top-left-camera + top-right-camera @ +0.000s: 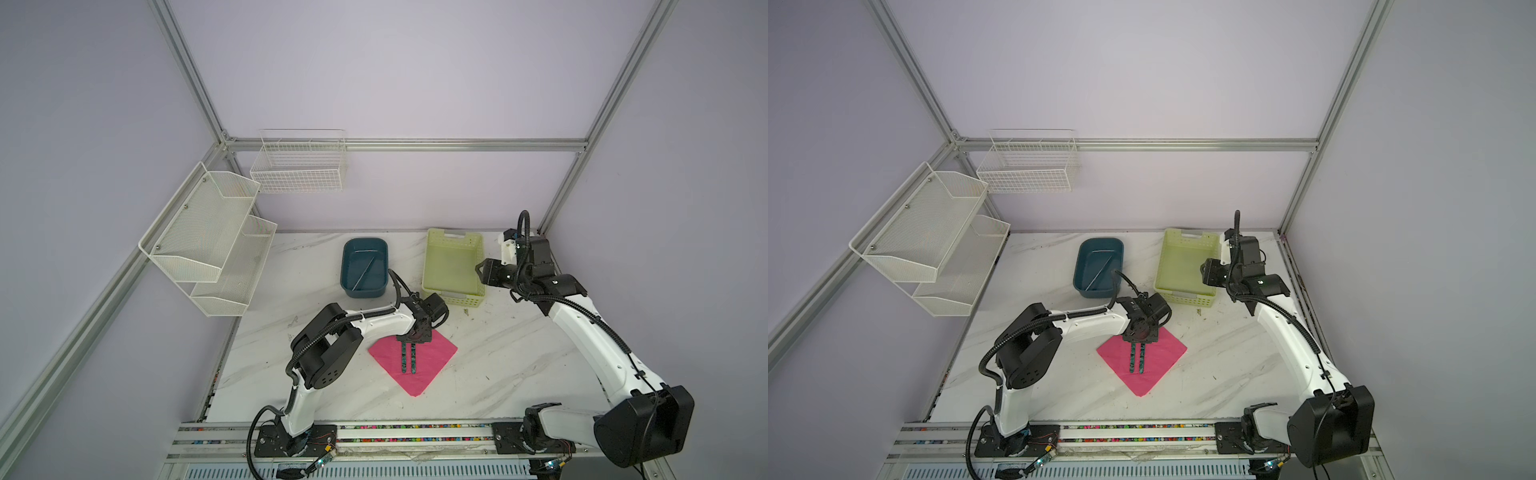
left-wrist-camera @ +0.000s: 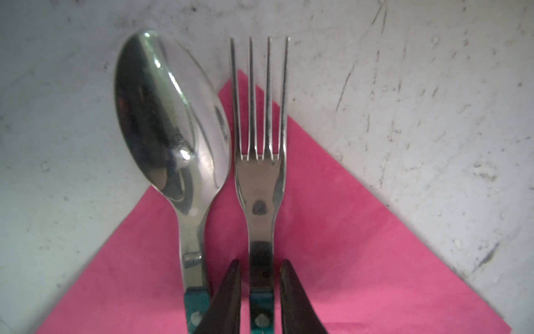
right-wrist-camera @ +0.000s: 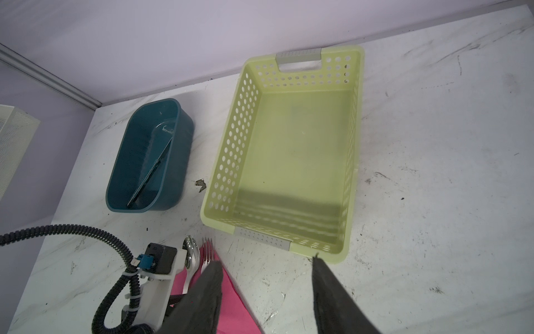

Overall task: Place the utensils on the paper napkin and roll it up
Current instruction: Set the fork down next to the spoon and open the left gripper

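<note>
The pink paper napkin (image 1: 434,368) (image 1: 1160,368) lies as a diamond mid-table. A spoon (image 2: 170,121) and a fork (image 2: 261,179) lie side by side on it, their silver heads reaching past its far corner; in a top view their teal handles (image 1: 403,359) (image 1: 414,358) show. My left gripper (image 2: 260,264) (image 1: 414,340) stands over the fork's neck, fingers either side, with a strip of pink showing between each finger and the metal. The knife (image 1: 365,270) (image 3: 153,170) lies in the teal tub (image 1: 345,266). My right gripper (image 1: 478,270) (image 3: 265,260) hangs open and empty by the green basket.
The pale green basket (image 1: 428,266) (image 3: 228,150) stands at the back right, next to the teal tub (image 3: 185,121). White mesh shelves (image 1: 208,237) and a wire basket (image 1: 299,166) hang on the left and back walls. The left arm's elbow (image 1: 328,349) sits left of the napkin.
</note>
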`<action>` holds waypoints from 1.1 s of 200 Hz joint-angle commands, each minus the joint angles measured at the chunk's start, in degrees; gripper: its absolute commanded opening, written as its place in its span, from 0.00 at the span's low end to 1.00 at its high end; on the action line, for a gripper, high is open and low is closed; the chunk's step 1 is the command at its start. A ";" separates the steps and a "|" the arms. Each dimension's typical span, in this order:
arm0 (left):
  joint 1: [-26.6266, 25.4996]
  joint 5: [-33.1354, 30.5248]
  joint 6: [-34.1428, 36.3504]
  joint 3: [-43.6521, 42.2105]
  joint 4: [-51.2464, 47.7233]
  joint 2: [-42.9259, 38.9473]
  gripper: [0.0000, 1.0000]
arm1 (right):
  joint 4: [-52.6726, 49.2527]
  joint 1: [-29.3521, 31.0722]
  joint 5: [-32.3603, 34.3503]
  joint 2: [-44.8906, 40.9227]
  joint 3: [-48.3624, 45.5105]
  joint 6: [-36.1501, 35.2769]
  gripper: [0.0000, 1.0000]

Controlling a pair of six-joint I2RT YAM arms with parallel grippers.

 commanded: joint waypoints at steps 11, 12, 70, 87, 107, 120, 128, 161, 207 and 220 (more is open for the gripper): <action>0.29 -1.83 0.80 2.74 -1.65 -1.89 0.22 | 0.57 -0.15 0.85 -1.43 -0.69 -0.58 0.53; 0.29 -1.87 0.82 2.76 -1.63 -1.89 0.22 | 0.57 -0.15 0.83 -1.42 -0.70 -0.58 0.53; 0.30 -2.25 0.75 3.26 -1.80 -0.59 0.19 | 0.39 -0.19 0.90 -1.78 -0.47 -0.57 0.53; 0.28 -2.52 0.76 3.32 -1.99 -0.81 0.19 | 0.39 -0.19 0.90 -1.97 -0.47 -0.57 0.53; 0.29 -2.74 0.77 3.39 -2.12 -0.93 0.20 | 0.31 -0.22 0.90 -2.11 -0.45 -0.56 0.53; 0.27 -2.67 0.84 3.39 -2.19 -1.16 0.22 | 0.36 -0.18 0.90 -2.11 -0.47 -0.55 0.53; 0.22 -2.61 0.84 3.41 -2.16 -1.18 0.23 | 0.36 -0.14 0.90 -2.06 -0.45 -0.50 0.53; 0.28 -2.69 1.18 3.58 -2.65 -1.44 0.24 | 0.39 -0.14 0.81 -2.03 -0.50 -0.49 0.53; 0.20 -2.55 2.56 4.84 -3.19 -3.18 0.27 | 0.39 -0.16 0.80 -2.02 -0.41 -0.53 0.53; 0.20 -2.60 3.25 5.49 -3.29 -4.04 0.28 | 0.39 -0.16 0.81 -1.89 -0.28 -0.52 0.53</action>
